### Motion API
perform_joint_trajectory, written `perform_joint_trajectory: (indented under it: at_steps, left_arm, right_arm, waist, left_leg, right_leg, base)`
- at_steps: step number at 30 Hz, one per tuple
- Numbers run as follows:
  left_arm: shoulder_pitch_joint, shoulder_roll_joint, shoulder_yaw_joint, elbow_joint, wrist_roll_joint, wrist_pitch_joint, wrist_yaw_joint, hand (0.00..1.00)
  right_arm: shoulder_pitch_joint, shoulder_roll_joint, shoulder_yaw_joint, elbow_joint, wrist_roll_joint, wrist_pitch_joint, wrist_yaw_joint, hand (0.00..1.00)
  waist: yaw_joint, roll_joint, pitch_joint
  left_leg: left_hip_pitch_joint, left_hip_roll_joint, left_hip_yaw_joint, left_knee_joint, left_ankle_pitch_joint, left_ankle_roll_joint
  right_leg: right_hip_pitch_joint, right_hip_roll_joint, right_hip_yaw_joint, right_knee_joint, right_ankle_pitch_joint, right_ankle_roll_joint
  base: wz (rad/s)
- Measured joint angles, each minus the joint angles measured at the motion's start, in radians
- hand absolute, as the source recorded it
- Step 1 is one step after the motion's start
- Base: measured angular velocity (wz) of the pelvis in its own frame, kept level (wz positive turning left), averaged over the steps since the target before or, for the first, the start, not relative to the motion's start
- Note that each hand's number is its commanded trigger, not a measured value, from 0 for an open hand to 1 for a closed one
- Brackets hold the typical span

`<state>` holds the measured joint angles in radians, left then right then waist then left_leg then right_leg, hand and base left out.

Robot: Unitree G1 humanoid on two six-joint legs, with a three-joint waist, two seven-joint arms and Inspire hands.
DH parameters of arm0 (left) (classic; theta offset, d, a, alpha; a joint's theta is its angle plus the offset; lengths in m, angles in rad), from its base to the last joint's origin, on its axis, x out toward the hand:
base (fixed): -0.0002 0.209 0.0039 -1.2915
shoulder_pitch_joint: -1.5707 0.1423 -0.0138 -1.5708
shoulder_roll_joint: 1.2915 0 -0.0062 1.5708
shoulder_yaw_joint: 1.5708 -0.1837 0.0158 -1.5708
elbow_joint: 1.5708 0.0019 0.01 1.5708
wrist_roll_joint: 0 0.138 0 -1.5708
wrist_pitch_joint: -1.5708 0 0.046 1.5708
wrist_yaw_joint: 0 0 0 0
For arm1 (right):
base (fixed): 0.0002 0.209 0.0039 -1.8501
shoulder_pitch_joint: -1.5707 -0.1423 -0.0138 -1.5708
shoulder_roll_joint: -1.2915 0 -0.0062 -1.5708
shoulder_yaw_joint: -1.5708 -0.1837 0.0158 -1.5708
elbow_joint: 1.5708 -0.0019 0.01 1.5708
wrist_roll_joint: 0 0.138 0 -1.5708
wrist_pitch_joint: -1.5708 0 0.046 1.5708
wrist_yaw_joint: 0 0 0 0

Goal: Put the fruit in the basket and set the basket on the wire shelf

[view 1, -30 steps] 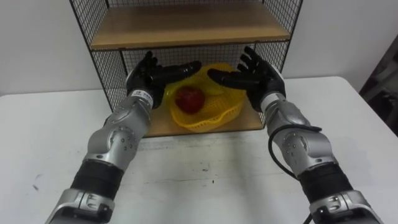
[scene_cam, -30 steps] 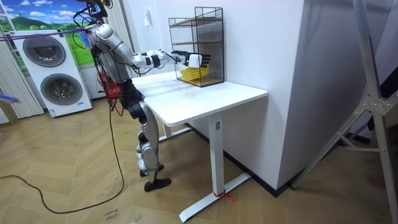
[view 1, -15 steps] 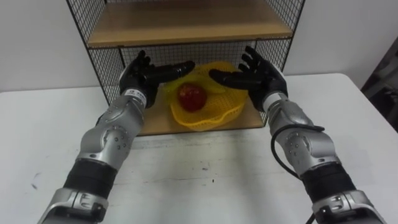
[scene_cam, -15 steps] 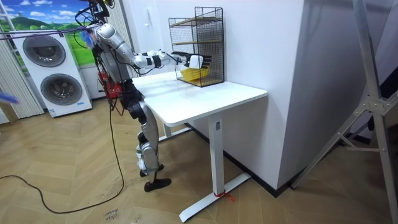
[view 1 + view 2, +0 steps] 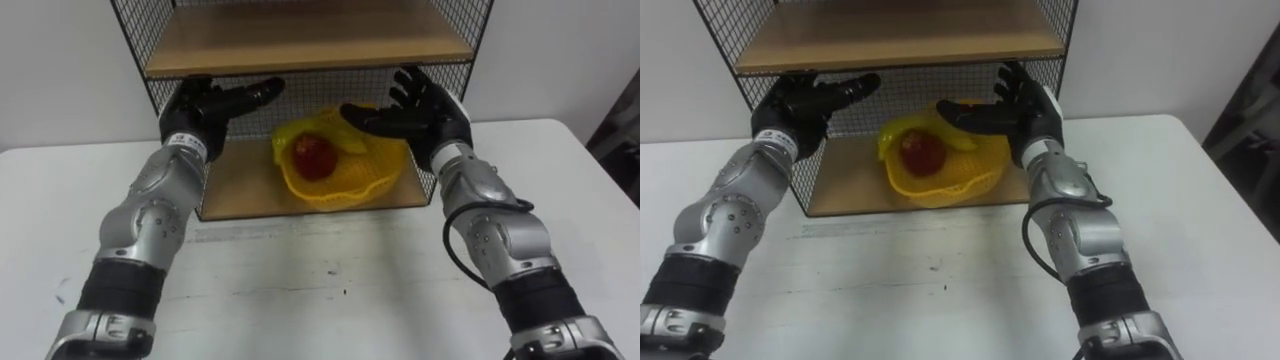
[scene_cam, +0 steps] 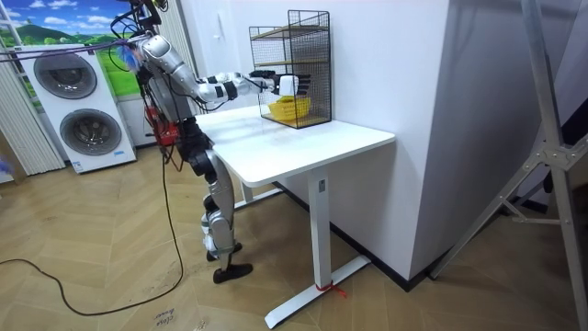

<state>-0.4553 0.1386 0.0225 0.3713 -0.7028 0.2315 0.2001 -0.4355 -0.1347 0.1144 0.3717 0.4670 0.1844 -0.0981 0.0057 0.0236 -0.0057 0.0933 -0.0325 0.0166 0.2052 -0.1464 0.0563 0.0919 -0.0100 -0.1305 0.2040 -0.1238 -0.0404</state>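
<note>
Stands at the edge of the white surface, as the room view shows, with two washing machines behind and both arms stretched forward to the wire shelf. Faces the bottom compartment, under the upper wooden board. Has there the yellow basket, resting on the lower wooden board, with its front rim close to the board's front edge. Carries inside a red apple and, just behind it, a banana.

Holds the left hand open at the left front corner of the shelf, palm turned inward, fingers pointing forward and thumb pointing to the right, clearly apart from the basket. Holds the right hand open too, fingers spread, at the right side of the compartment, with the thumb reaching over the basket's back right part. Cannot tell if this hand touches the rim. Grips nothing with either hand.
</note>
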Motion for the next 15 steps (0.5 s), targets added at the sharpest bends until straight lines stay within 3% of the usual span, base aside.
perform_joint_trajectory:
  at_steps: [7,12,15]
  left_arm:
    - [0.145,0.0,0.013,-0.224,0.069,-0.002,-0.036,0.0]
    - [0.191,-0.001,0.014,-0.275,0.083,-0.007,-0.046,0.0]
    - [0.231,0.001,0.014,-0.303,0.087,-0.011,-0.082,0.0]
  right_arm:
    - [0.157,-0.008,-0.029,-0.173,-0.135,-0.016,0.017,0.0]
    - [0.219,-0.026,-0.03,-0.234,-0.222,-0.017,0.039,0.0]
    - [0.258,-0.057,-0.031,-0.276,-0.233,-0.018,0.061,0.0]
  waist:
    - [-0.001,0.0,-0.0012]
    - [-0.001,-0.013,-0.0007]
    - [0.005,-0.021,-0.0003]
  left_leg:
    - [0.011,0.002,0.009,-0.01,0.0,0.0]
    - [0.023,0.002,0.011,-0.021,0.001,-0.002]
    - [0.022,0.002,0.013,-0.021,0.001,-0.002]
  right_leg:
    - [0.003,0.003,0.018,-0.001,-0.003,0.001]
    - [0.006,0.004,0.024,0.0,-0.006,0.0]
    - [-0.002,0.004,0.027,0.001,-0.006,0.0]
  base:
    - [-0.04]
    - [-0.03]
    - [-0.02]
